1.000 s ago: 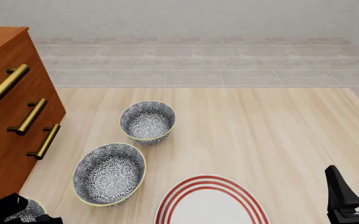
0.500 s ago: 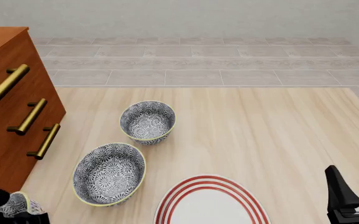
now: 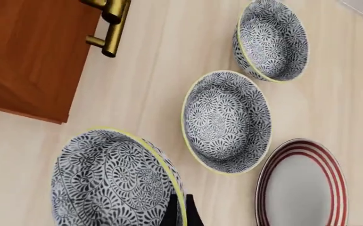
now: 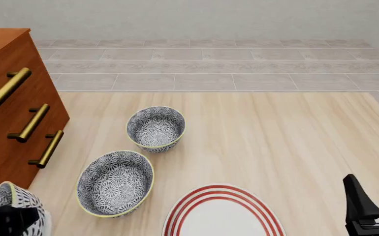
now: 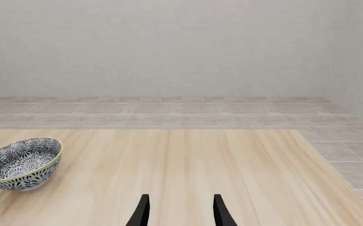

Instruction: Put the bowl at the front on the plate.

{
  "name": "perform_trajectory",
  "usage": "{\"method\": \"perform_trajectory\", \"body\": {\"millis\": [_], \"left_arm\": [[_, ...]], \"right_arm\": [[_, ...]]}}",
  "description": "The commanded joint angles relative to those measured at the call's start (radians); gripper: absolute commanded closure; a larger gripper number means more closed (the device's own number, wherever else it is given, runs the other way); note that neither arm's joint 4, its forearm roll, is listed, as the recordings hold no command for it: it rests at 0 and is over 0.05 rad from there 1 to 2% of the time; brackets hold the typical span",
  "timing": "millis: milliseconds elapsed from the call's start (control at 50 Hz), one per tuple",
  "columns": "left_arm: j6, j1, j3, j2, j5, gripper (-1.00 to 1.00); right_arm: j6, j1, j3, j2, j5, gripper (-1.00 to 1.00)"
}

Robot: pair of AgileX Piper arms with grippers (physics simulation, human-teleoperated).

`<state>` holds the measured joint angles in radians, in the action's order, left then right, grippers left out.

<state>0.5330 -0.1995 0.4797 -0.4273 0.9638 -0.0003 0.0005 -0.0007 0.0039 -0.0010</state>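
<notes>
The bowl at the front (image 4: 14, 206) hangs tilted at the lower left corner of the front view, close to the cabinet. My left gripper (image 4: 6, 222) is shut on its rim. In the left wrist view the dark fingertips (image 3: 181, 211) pinch the yellow-edged wall of this bowl (image 3: 112, 181). The white plate (image 4: 199, 197) with red rings lies at the front centre, to the right of the held bowl, and shows in the wrist view as the plate (image 3: 301, 183). My right gripper (image 4: 375, 195) stands open at the front right, holding nothing, and its fingers (image 5: 142, 210) frame bare tabletop.
Two matching bowls stand on the table: a middle one (image 4: 115, 183) (image 3: 226, 121) and a farther one (image 4: 155, 129) (image 3: 271, 40) (image 5: 21, 163). A wooden drawer cabinet (image 4: 12, 113) with brass handles (image 4: 45, 149) borders the left side. The table's far edge meets a tiled floor.
The front bowl has risen in my left gripper, tipping up into fuller view at the lower left. The right arm, plate and other bowls have stayed still.
</notes>
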Motion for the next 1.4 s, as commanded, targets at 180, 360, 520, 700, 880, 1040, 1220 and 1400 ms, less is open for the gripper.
{"method": "perform_trajectory", "body": {"millis": [180,360,520,700,880,1040,1220,1400], "left_arm": [[-0.004,-0.057,0.160,-0.056,0.007,1.00],[-0.049,-0.093,0.222,-0.096,0.002,1.00],[-0.098,-0.165,0.297,-0.202,-0.052,1.00],[-0.188,-0.216,0.375,-0.297,-0.081,1.00],[-0.234,-0.308,0.472,-0.412,-0.091,1.00],[-0.270,-0.373,0.476,-0.493,-0.114,1.00],[-0.271,-0.430,0.490,-0.562,-0.140,1.00],[-0.281,-0.481,0.500,-0.608,-0.159,1.00]], "right_arm": [[0.000,0.000,0.000,0.000,-0.001,-1.00],[0.000,0.000,0.000,0.000,-0.001,-1.00],[0.000,0.000,0.000,0.000,0.000,-1.00],[0.000,0.000,0.000,0.000,-0.001,-1.00],[0.000,0.000,0.000,0.001,0.000,-1.00],[0.000,0.000,0.000,0.000,-0.001,-1.00],[0.000,0.000,0.000,0.001,0.000,-1.00],[0.000,0.000,0.000,0.000,-0.001,-1.00]]}}
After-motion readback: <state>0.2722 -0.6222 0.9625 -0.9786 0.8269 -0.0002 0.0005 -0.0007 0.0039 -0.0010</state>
